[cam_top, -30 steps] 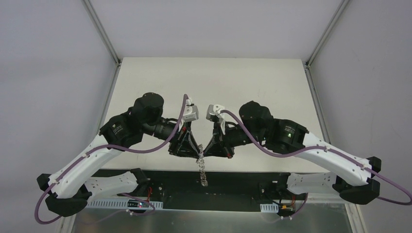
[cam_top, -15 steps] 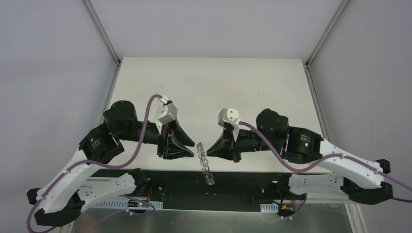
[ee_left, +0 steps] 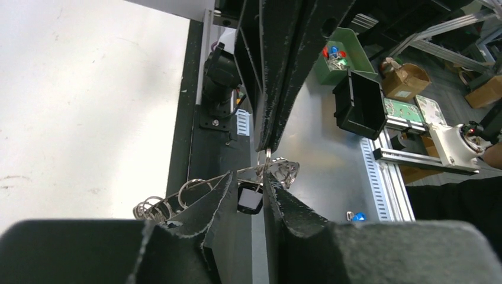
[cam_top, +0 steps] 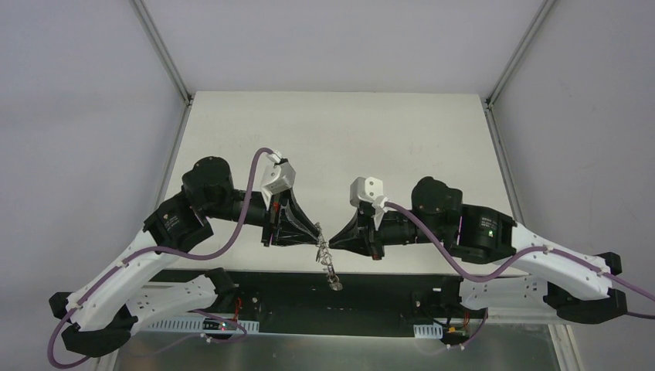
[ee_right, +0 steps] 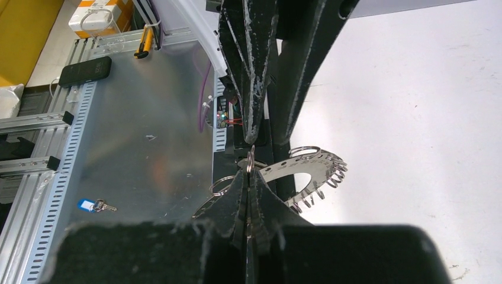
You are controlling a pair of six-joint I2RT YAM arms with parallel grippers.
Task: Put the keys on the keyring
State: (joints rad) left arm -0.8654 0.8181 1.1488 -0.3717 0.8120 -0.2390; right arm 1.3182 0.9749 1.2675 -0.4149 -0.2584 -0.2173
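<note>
The left arm point(cam_top: 208, 197) and right arm point(cam_top: 440, 212) met tip to tip above the near edge of the white tabletop point(cam_top: 332, 131). The keyring point(cam_top: 326, 259) hung between them, and its floppy lower part trailed down in front of the black strip point(cam_top: 386, 290) along that edge. In the right wrist view the right jaws were pressed fully together on the ring's rim, with the fringe of thin wire loops fanning out to one side. The left jaws stood only narrowly apart and held no key yet. A few of the ring's wire loops lay at the left jaw tips. Whether any loop had passed through the key could not be told.
</note>
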